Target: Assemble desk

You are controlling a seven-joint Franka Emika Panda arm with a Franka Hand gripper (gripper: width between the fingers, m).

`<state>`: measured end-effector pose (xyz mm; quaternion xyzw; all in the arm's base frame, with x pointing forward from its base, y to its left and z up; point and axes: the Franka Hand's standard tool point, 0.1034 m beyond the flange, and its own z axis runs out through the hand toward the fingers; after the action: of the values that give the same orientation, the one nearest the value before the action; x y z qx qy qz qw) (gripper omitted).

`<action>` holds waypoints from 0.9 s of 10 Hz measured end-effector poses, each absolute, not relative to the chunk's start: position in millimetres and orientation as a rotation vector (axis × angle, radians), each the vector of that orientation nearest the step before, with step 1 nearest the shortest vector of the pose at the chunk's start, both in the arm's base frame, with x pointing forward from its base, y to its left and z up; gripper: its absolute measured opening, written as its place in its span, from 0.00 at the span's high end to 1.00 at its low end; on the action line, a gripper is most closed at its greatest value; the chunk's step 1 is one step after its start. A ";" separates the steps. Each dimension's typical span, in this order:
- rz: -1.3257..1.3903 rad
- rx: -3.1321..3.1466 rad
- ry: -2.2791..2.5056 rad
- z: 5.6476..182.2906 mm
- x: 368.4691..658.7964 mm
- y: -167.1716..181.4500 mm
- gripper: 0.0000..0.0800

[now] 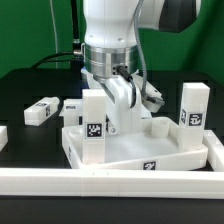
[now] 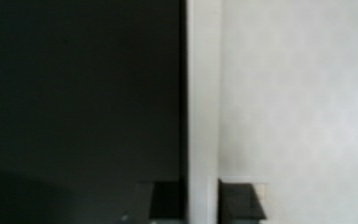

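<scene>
The white desk top (image 1: 150,150) lies rim-up in the middle of the black table. My gripper (image 1: 122,122) reaches down onto its far rim. In the wrist view the two dark fingers (image 2: 167,202) stand on either side of the thin white rim wall (image 2: 204,90) and close on it, so my gripper (image 2: 204,203) is shut on the desk top's rim. One tagged leg (image 1: 93,118) stands upright at the top's near left corner. Another leg (image 1: 193,105) stands upright at the exterior view's right. A third leg (image 1: 42,110) lies on the table at the left.
A long white border rail (image 1: 110,182) runs along the front and another (image 1: 214,150) up the exterior view's right side. A small white tagged part (image 1: 72,106) lies behind the upright leg. Black table (image 2: 78,90) shows beside the rim.
</scene>
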<state>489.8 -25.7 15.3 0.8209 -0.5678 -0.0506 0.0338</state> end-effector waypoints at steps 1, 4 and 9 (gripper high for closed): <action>-0.159 2.566 -1.687 14.6 489.0 -26.1 0.90; -0.163 2.719 -1.434 14.7 487.5 -36.0 0.90; -0.158 2.964 -0.782 15.6 495.9 -43.8 0.90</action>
<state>495.9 -43.8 15.6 0.9650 -0.2546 -0.0515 0.0362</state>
